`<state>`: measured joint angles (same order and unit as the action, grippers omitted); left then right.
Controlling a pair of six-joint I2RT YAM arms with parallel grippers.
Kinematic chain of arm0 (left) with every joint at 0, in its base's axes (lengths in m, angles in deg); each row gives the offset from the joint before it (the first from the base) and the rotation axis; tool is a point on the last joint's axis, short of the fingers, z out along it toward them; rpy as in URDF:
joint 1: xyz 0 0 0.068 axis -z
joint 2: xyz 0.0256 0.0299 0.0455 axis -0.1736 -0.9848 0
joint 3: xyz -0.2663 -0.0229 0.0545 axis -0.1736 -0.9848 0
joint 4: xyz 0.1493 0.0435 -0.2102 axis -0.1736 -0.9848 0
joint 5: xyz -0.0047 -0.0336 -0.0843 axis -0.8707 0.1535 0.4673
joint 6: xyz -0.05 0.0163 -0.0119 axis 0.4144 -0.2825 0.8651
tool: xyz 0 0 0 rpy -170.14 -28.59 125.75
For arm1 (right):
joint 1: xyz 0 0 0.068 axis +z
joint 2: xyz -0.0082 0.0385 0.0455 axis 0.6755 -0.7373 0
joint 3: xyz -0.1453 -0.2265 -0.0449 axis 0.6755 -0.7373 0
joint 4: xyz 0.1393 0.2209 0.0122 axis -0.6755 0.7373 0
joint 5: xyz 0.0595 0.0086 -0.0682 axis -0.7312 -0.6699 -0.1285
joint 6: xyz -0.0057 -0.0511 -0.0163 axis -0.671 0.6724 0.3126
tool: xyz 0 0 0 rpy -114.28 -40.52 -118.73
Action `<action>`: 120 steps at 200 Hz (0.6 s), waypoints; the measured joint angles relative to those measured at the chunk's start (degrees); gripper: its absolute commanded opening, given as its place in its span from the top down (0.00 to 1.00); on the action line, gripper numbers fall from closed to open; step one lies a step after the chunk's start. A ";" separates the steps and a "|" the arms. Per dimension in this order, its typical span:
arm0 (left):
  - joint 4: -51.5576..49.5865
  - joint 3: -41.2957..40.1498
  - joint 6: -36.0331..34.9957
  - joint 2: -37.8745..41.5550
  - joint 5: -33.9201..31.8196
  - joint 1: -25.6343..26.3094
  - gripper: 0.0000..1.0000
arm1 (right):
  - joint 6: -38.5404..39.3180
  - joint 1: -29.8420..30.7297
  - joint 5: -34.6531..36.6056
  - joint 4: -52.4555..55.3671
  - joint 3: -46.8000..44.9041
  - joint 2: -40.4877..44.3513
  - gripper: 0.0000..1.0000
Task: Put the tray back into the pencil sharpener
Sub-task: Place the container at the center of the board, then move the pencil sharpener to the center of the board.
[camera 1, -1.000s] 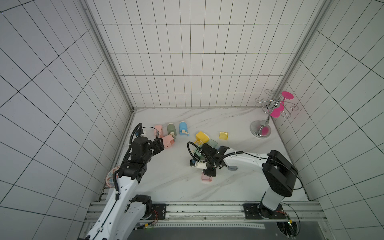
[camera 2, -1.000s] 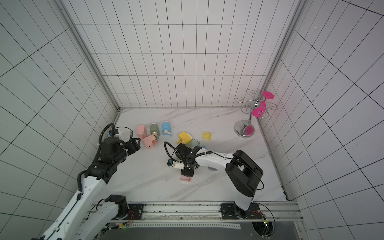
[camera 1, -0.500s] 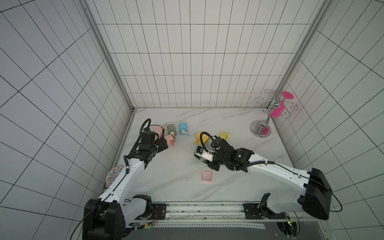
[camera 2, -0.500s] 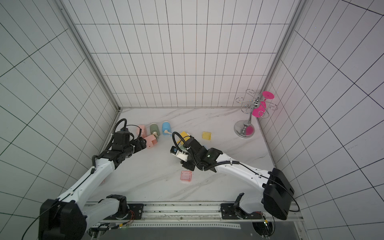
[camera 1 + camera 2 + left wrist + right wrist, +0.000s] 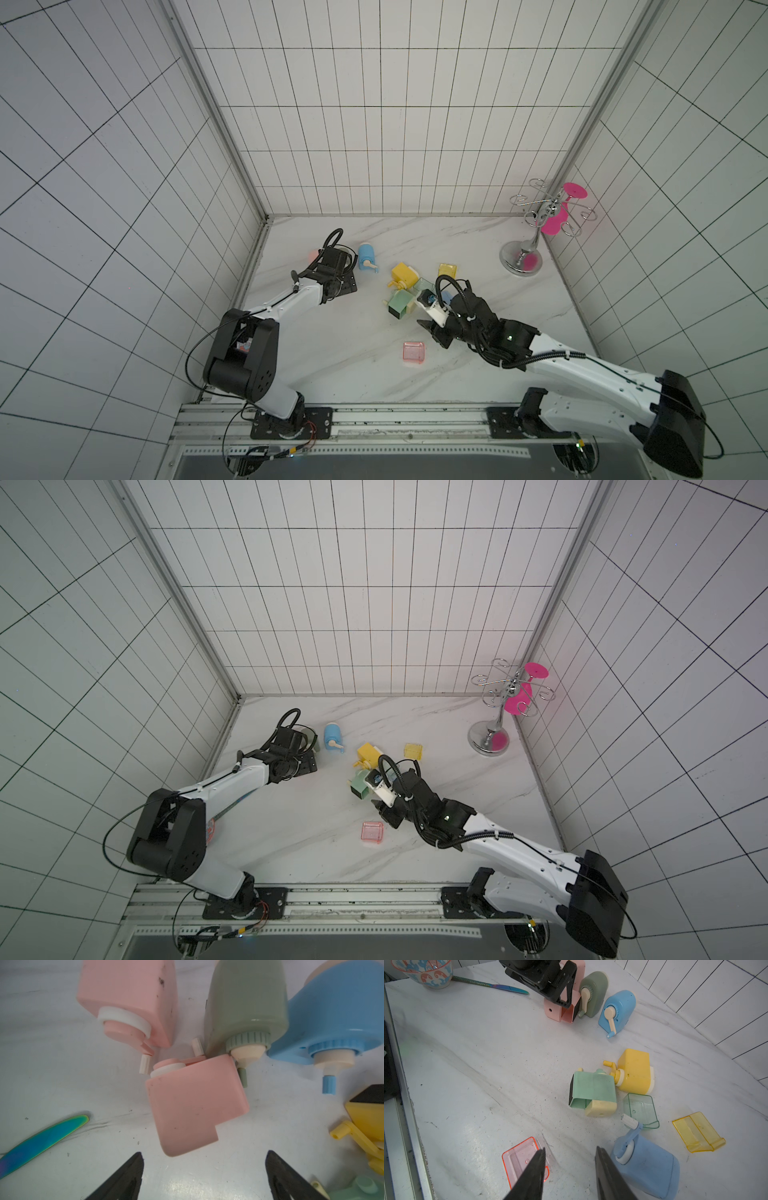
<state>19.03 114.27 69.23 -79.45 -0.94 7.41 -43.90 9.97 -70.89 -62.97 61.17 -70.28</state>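
The left tool (image 5: 204,1152) stands wide open and grips nothing. The pink pencil sharpener (image 5: 195,1105) lies on its side just beyond its fingertips, mid-frame in the left wrist view. The right tool (image 5: 570,1148) is partly open and empty at the bottom of the right wrist frame. One of its fingers (image 5: 533,1172) overlaps the pink tray (image 5: 519,1157), lying flat on the tabletop (image 5: 467,1064) at lower left; whether they touch, I cannot tell. Tray and sharpener are well apart.
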 measured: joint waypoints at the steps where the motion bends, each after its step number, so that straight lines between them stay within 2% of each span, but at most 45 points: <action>1: -0.02 0.04 0.04 -0.13 -0.11 0.02 0.09 | -0.02 0.00 0.02 0.00 -0.02 0.09 0.58; 56: -0.81 2.95 2.32 -5.07 -4.90 0.55 0.20 | -0.63 0.00 1.16 -0.72 -1.03 2.71 0.58; 120: 0.22 4.15 2.97 -8.74 -5.55 0.55 0.31 | -0.63 0.00 1.97 -0.79 -1.03 3.02 0.59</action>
<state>19.25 118.42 72.20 -88.19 -6.49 7.96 -44.53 9.97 -68.93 -63.75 60.15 -67.26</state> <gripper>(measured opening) 0.718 0.410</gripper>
